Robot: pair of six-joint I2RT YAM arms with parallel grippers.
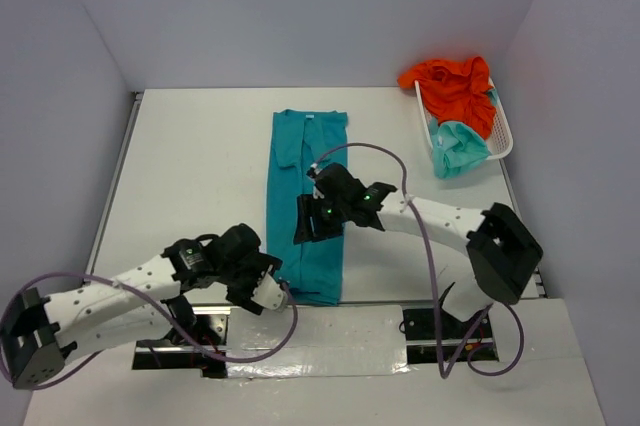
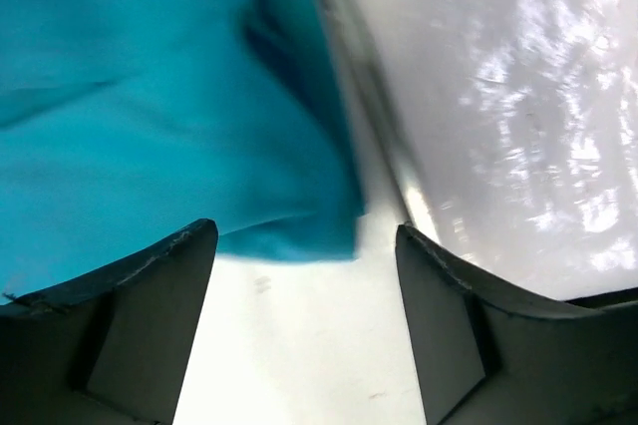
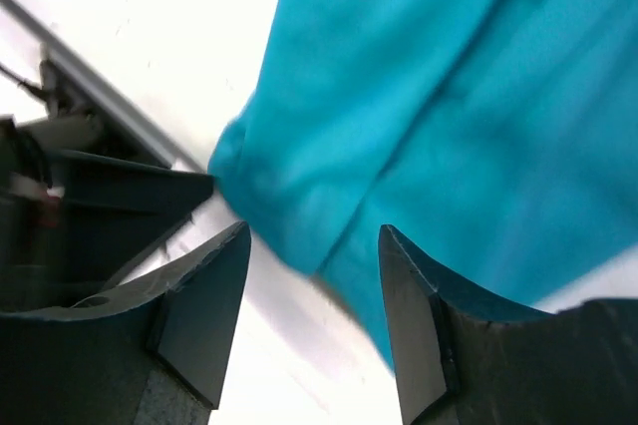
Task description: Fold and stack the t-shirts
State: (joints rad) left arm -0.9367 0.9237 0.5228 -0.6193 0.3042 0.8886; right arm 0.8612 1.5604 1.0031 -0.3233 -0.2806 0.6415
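Observation:
The teal blue t-shirt [image 1: 305,196] lies on the white table as a long narrow strip, collar at the far end. My left gripper [image 1: 262,274] sits low at the strip's near left corner. Its jaws are open over bare table, and the shirt's corner [image 2: 299,235] lies just beyond the fingertips [image 2: 194,245]. My right gripper [image 1: 308,221] hovers over the middle of the strip, open. The teal cloth [image 3: 299,206] lies on the table below its fingertips [image 3: 399,255]. The orange t-shirt [image 1: 455,86] and the mint-aqua t-shirt [image 1: 460,151] are bunched in the basket.
A white mesh basket [image 1: 503,131] stands at the back right by the wall. The table's near edge [image 2: 389,146], a metal strip, runs just past the shirt's near end. Grey walls close in on three sides.

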